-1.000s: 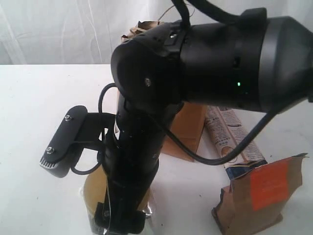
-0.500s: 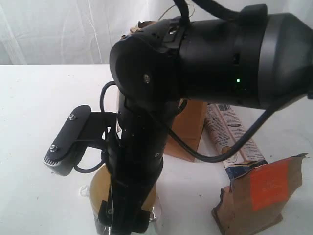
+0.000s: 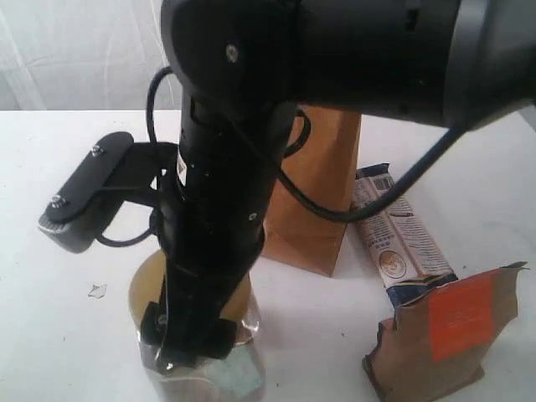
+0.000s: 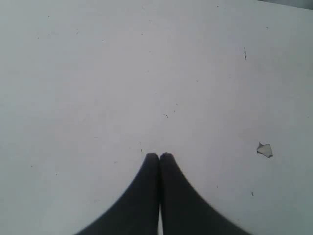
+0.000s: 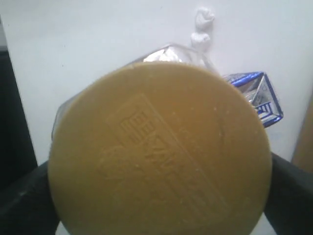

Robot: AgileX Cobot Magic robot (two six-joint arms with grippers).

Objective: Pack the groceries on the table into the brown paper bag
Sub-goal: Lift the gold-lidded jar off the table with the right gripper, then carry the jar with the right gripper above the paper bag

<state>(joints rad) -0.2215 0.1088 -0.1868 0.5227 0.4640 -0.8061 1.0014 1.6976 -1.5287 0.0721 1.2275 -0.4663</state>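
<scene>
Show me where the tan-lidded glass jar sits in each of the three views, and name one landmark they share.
Exterior view: tan-lidded glass jar at the bottom edge, left of centre, partly hidden by the right arm.
Left wrist view: not in it.
Right wrist view: its lid fills most of the picture, seen from above.
Shared landmark: the white table shows in all three.

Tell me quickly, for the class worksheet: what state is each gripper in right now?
Left gripper: closed, holding nothing.
Right gripper: closed on the tan-lidded glass jar, jaws wide against its lid.
</scene>
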